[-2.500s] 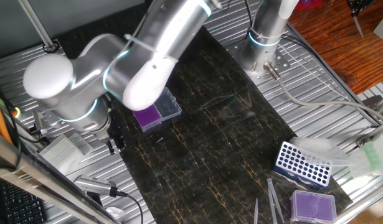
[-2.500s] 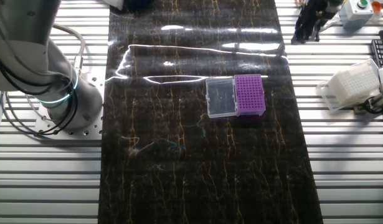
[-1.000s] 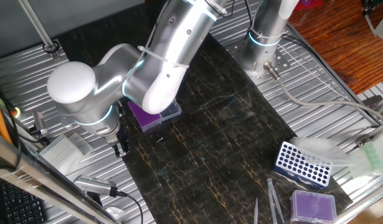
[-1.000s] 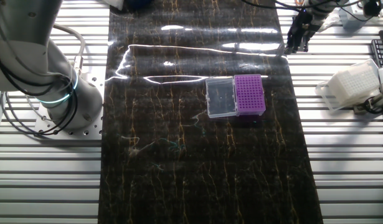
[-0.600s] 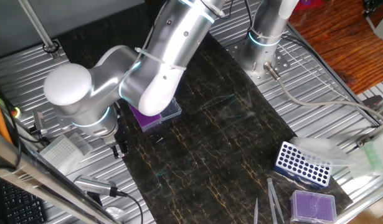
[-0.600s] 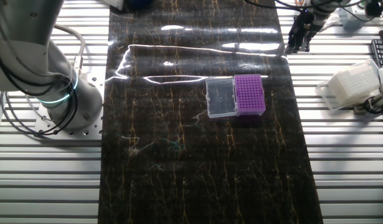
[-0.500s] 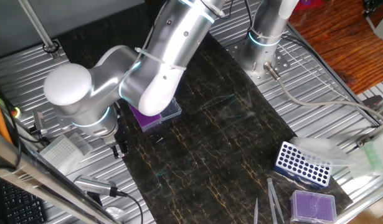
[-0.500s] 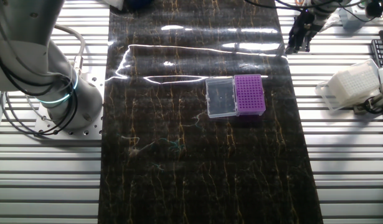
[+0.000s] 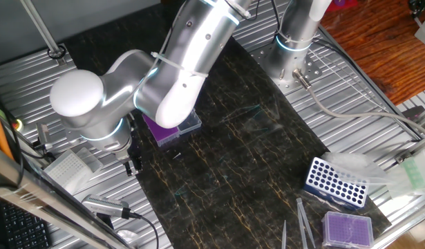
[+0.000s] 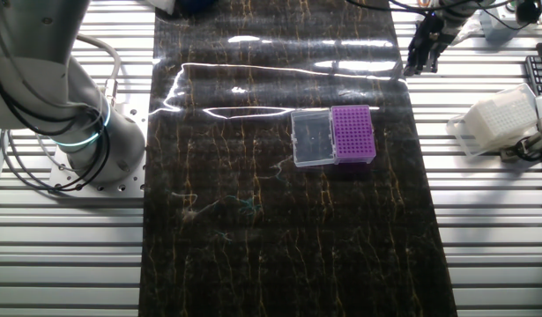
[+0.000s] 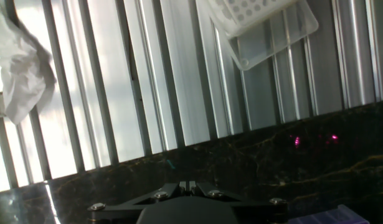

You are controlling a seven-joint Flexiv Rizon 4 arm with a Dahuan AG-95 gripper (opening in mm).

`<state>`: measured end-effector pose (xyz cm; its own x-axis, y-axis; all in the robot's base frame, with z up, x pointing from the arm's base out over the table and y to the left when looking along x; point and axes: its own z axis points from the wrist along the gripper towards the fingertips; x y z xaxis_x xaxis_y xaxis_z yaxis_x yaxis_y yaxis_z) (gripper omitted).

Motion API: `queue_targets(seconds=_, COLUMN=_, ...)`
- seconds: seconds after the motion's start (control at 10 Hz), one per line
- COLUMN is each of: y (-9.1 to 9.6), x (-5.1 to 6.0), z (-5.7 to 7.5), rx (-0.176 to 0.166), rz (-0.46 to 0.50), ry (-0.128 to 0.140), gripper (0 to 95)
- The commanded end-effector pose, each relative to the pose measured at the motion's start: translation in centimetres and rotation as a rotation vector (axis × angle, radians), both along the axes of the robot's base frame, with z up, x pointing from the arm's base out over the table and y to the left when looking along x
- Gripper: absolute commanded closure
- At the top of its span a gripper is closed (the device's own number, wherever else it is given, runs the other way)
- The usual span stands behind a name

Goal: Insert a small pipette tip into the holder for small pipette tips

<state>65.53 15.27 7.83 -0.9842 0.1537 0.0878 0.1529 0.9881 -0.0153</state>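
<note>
- Against the picture from half a second ago, almost nothing has moved: the gripper (image 10: 425,55) hangs at the same far edge of the dark mat (image 10: 279,220), shifted only a touch, and the purple holder (image 10: 334,136) lies where it lay.
- The gripper is a small black shape, well apart from the holder, above the line where the mat meets the ribbed metal table (image 10: 491,229). Its fingers are closed; the hand view shows the black base of the hand at the bottom edge.
- The holder is a small square box with a bright purple, finely gridded top, joined to an equal clear plastic lid panel lying flat alongside. In one fixed view the robot arm (image 9: 177,76), smooth white and silver, covers most of it.
- A small pipette tip (image 11: 170,164), a thin whitish sliver, lies on the mat close to the holder.
- The mat is glossy black, veined with gold like marble.
- Far from the holder stand a blue rack (image 9: 336,183) with round holes and a second purple box (image 9: 347,228).
</note>
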Motion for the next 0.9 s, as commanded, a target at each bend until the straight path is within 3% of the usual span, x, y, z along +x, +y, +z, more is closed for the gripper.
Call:
queue_targets(seconds=0.1, y=-0.01, x=0.02, z=0.03, rx=0.001, rz=-0.003, ry=-0.008, gripper=95.0)
queue_targets(seconds=0.2, y=-0.01, x=0.02, z=0.03, rx=0.002, rz=-0.007, ry=-0.012, gripper=95.0)
queue_targets(seconds=0.5, y=-0.01, x=0.02, z=0.03, rx=0.012, rz=-0.008, ry=0.020, gripper=95.0)
queue_targets(seconds=0.9, y=-0.01, x=0.02, z=0.03, rx=0.039, rz=0.007, ry=0.009, gripper=95.0)
